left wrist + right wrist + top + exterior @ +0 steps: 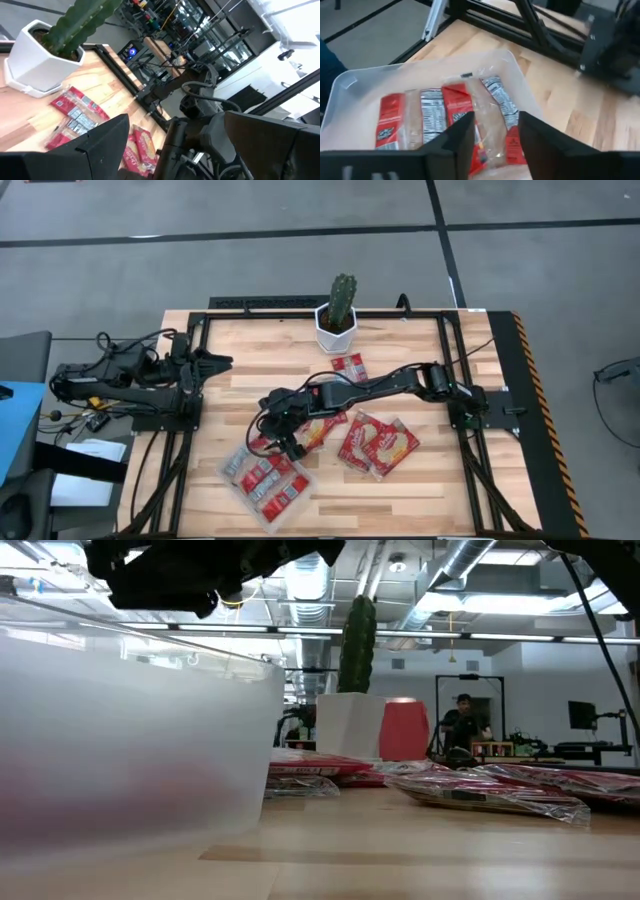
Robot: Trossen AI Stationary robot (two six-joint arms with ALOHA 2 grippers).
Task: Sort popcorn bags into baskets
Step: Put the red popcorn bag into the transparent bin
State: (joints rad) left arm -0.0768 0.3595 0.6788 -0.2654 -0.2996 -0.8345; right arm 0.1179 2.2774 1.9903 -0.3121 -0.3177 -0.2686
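Observation:
The clear plastic tray [268, 485] sits near the table's near edge, and its frosted wall [130, 740] fills the left of the low view. Several slim red packets with silver-white middles [427, 115] lie flat in it. My right gripper [288, 445] hovers open above the tray's far right corner, and one slim packet [490, 120] shows in the gap between its fingers [457, 142]. Larger red bags with yellow pictures [378, 444] lie flat to the tray's right. More slim packets [350, 366] lie by the cactus pot. My left gripper [222, 362] waits open at the left. My right gripper stands over the slim packet [492, 135] from above, with one finger on each side of it. The packet lies beside the other packets in the tray. Whether the fingers touch it, I cannot tell.
A white hexagonal pot with a cactus [338, 325] stands at the table's far edge. Black frame rails [190, 410] run along both sides. A person [462, 720] is far back in the room. Bare wood lies near the table's right near corner [430, 500].

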